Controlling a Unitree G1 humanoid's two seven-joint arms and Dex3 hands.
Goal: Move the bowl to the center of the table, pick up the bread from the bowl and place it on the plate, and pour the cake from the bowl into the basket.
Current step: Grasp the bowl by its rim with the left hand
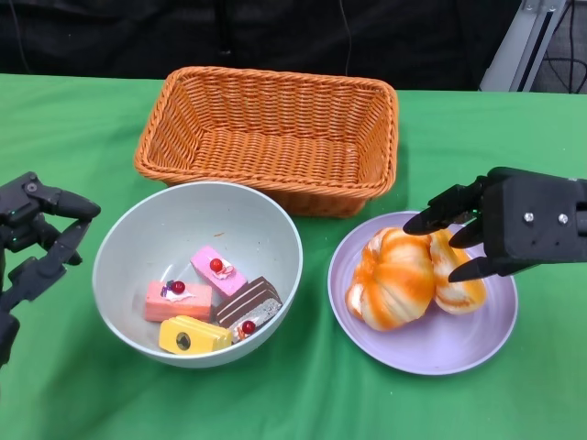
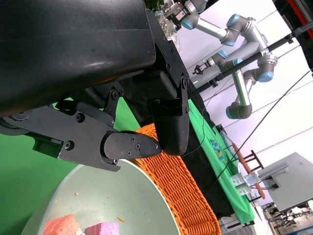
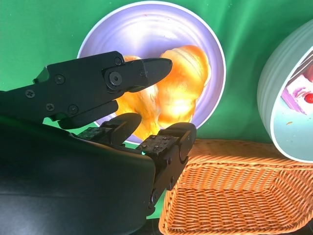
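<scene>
A pale green bowl sits at the table's middle front with several small cakes in it: pink, brown and yellow pieces. Two orange-glazed breads lie on the lilac plate to its right. The orange wicker basket stands empty behind both. My right hand hovers over the plate's right side, fingers apart, holding nothing, fingertips close to the bread. My left hand hangs left of the bowl, fingers closed and empty, close to the bowl's rim.
Green cloth covers the table. Basket, bowl and plate stand close together. Beyond the table, the left wrist view shows grey robot arms and another green table.
</scene>
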